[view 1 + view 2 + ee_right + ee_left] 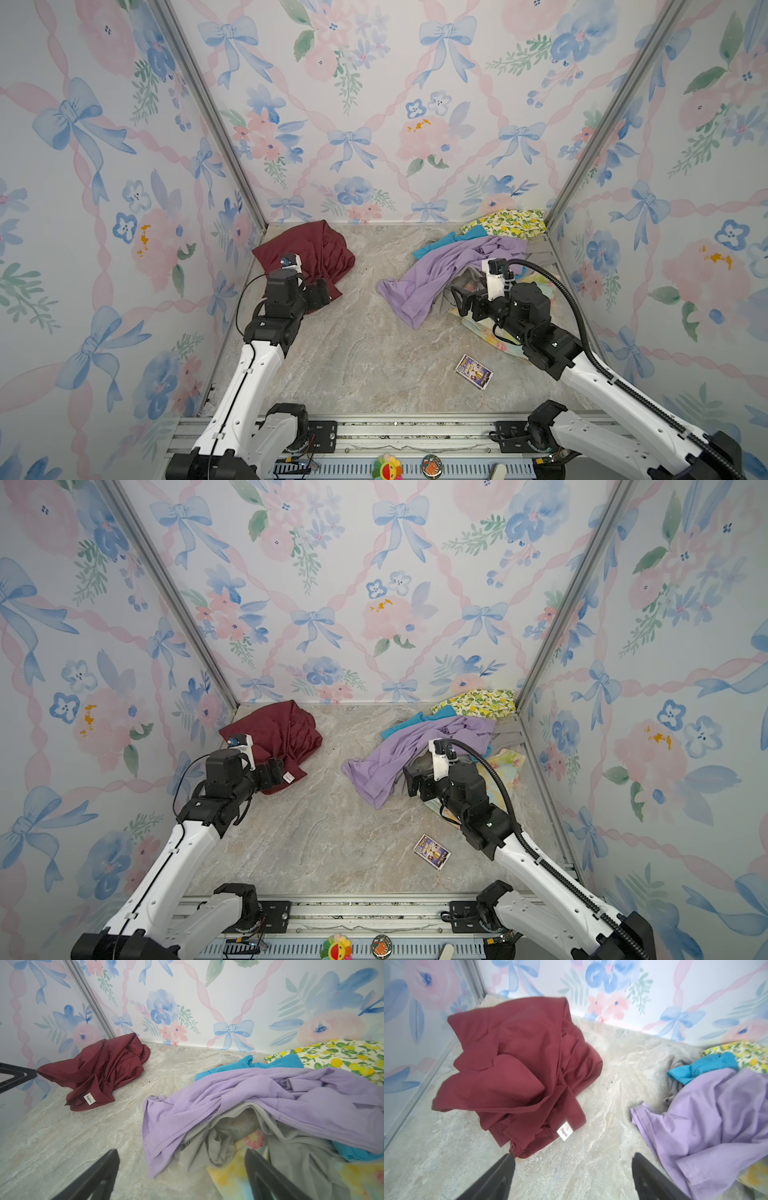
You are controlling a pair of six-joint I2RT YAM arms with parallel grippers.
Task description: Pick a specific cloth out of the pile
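The maroon cloth (309, 253) (276, 733) lies crumpled by itself in the back left corner, apart from the pile. Its white label (564, 1131) shows on the near edge. My left gripper (320, 293) (573, 1155) is open at that near edge; one fingertip (509, 1157) is beside the cloth's corner and only bare table shows between the jaws. The pile (457, 266) (249, 1095) sits at the back right, with lavender on top of teal, grey, lemon-print and pastel floral fabric. My right gripper (459, 299) (181, 1151) is open over the pile's near edge and holds nothing.
A small printed card box (473, 372) lies on the marble table in front of the pile. Floral walls with metal corner posts (208, 108) close in the back and both sides. A metal rail (395, 432) runs along the front edge.
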